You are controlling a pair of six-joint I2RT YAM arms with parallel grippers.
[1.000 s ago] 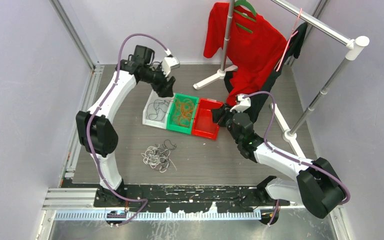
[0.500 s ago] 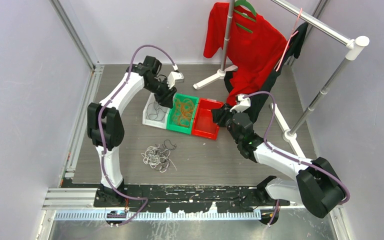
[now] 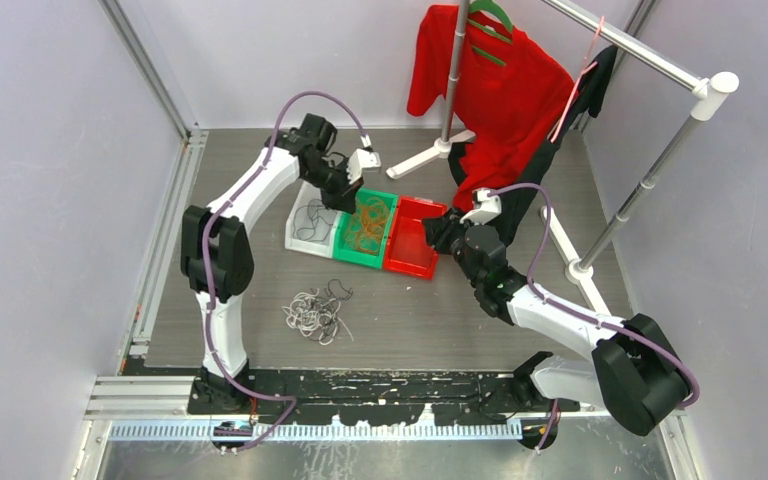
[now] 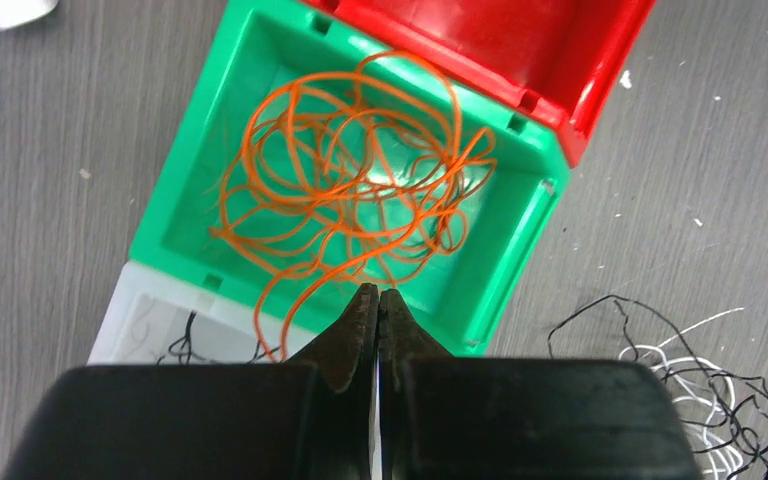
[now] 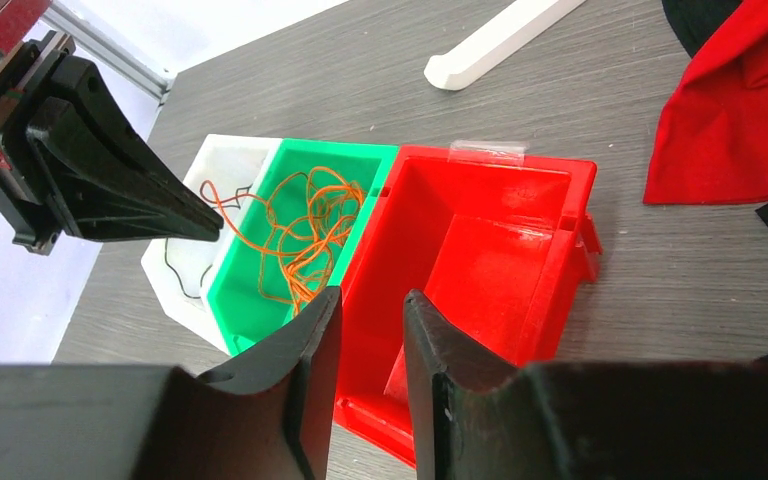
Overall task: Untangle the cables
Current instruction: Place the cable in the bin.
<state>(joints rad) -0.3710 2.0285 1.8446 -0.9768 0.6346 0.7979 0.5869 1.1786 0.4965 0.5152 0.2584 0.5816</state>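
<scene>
Many thin orange cables (image 4: 345, 195) ahead of pressed-together left pincer (image 4: 377, 300): likely light, springy, snaggy; pinch one outer loop; right pincer (image 5: 365, 330) spread.

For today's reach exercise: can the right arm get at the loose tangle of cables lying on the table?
Probably yes: the tangle lies on open table, with nothing between it and the right gripper; the left gripper is off at the green bin.

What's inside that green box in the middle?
A loose tangle of orange cables fills the green box; one strand spills over its rim. The shut left pincer hides one edge.
</scene>
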